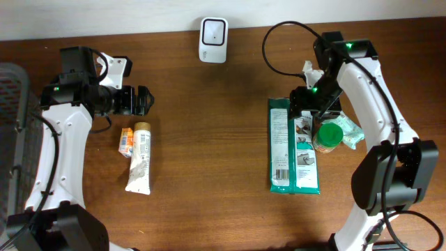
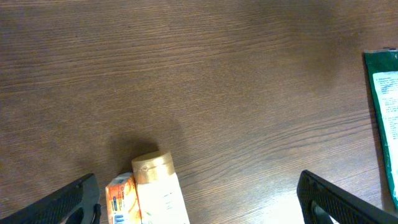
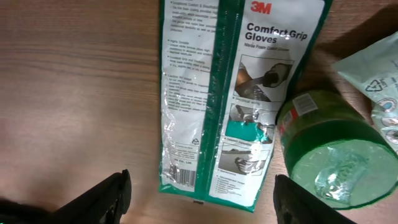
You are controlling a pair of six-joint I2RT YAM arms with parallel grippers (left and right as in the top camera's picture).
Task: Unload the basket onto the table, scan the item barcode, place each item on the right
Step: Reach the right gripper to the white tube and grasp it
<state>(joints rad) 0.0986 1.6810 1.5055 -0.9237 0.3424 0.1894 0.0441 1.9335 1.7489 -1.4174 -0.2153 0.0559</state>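
Gloves packet lies flat on the worktop (beside a green-lidded jar), unheld. The right tool hovers spread above it, and the left tool is spread too. Lifting it and scanning at the scanner are not yet done.

A broad lane of bare surface runs down the middle, between the tube on the left and the glove pack on the right. It reaches up to the scanner at the far edge, open to a hand all the way. On the left, a small orange box lies just beside the tube, and a grey bin closes off that edge. The right is crowded: a green-lidded jar stands at the pack's right edge, with a pale green pouch just beside it. All of this sits under the right hand, whose fingers stand spread.
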